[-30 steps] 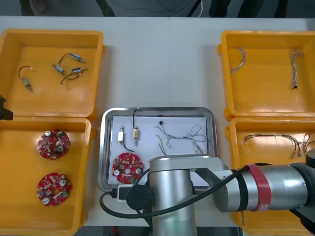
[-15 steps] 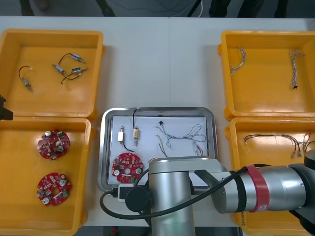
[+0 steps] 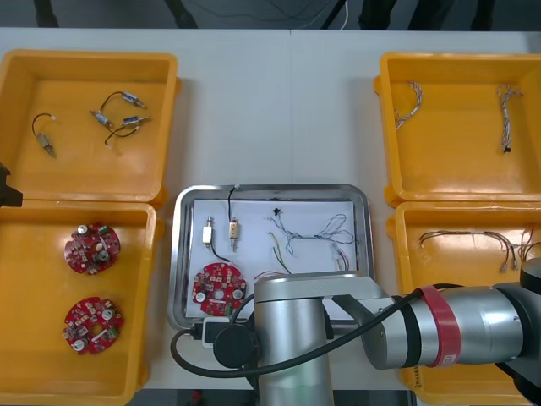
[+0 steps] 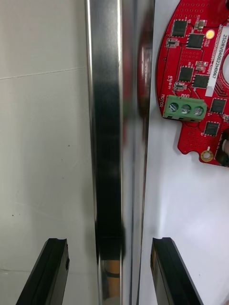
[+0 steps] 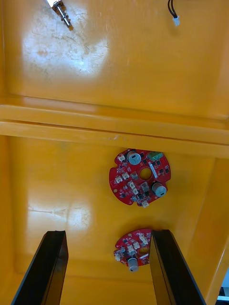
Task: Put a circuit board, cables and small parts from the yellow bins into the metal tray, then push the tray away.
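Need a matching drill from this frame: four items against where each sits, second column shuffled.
Items
1. right gripper
2. left gripper
3. circuit board nearest the right gripper
4. pair of twisted cables

Places
A. in the far right yellow bin
B. open, over the near left yellow bin
C. inside the metal tray, near left corner
D. open, astride the tray's rim

Pairs: 1-D, 2-B, 3-C, 4-A
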`<state>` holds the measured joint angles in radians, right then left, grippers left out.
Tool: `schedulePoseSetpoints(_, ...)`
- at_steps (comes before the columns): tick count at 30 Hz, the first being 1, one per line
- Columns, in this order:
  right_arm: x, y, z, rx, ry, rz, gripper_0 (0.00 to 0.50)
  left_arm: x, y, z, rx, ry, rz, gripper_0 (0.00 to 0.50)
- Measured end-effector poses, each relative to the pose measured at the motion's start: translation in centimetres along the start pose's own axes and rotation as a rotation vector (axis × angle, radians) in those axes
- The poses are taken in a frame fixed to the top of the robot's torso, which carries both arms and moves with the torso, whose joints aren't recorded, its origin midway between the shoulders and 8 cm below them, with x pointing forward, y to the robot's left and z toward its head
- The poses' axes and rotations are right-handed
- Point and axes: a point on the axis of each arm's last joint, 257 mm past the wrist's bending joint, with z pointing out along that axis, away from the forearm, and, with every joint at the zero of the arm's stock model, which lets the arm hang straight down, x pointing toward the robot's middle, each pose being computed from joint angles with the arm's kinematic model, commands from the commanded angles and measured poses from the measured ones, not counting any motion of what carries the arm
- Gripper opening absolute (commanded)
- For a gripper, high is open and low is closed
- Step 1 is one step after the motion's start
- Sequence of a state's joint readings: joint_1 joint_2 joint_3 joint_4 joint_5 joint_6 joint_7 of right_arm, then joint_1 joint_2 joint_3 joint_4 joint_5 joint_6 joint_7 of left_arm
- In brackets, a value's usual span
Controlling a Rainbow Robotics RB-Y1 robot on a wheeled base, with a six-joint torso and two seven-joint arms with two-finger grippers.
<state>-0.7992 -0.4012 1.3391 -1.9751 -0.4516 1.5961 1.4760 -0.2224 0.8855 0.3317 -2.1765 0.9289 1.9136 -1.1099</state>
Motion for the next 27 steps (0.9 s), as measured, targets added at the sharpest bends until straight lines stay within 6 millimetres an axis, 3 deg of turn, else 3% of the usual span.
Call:
schedulePoseSetpoints(1, 0.0, 0.0, 0.0, 0.000, -0.001, 0.000, 0.360, 0.0, 0.0, 0.0, 0.000, 0.000, 0.000, 0.500)
schedulePoseSetpoints(3, -0.1, 0.0, 0.0, 0.000, -0.002, 0.002, 0.263, 0.0, 0.0, 0.0, 0.000, 0.000, 0.000, 0.500)
schedulePoseSetpoints(6, -0.3, -0.1, -0.1, 0.007, -0.005, 0.024, 0.194, 0.0, 0.0, 0.0, 0.000, 0.000, 0.000, 0.500)
schedulePoseSetpoints(16, -0.6, -0.9, -0.1, 0.039, -0.013, 0.027, 0.090, 0.0, 0.0, 0.0, 0.000, 0.000, 0.000, 0.500)
schedulePoseSetpoints(27, -0.7, -1.7, -0.2, 0.072, -0.018, 0.027, 0.070, 0.0, 0.0, 0.0, 0.000, 0.000, 0.000, 0.500)
